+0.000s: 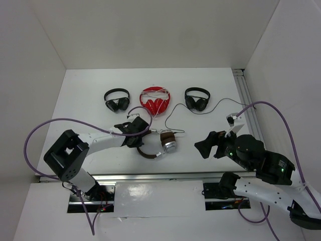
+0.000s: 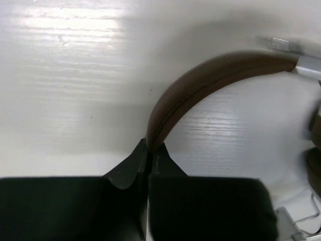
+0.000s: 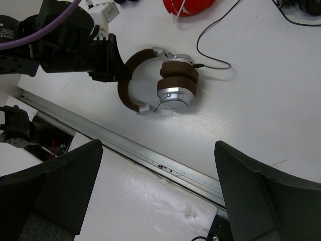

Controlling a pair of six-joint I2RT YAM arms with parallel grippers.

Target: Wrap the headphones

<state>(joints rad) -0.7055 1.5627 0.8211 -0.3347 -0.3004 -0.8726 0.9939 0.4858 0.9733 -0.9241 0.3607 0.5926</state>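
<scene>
Gripping now: left gripper pinched almost closed on the headband of the headphones; right gripper spread wide, holding nothing.
Location: headphones lie on the table near its front edge, between the arms.
Risk: the pinch sits on the band's thin edge, so a lift may slip; the loose cable could snag.
Look: brown band, brown pads folded together, silver cup up, cable unwound.

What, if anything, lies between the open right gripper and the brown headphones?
Nothing visible does. Only bare table separates the right gripper from the headphones on their silver cup side. Their thin cable trails off the far side, out of that path. The left gripper is pinched on the headband at the opposite side.
</scene>
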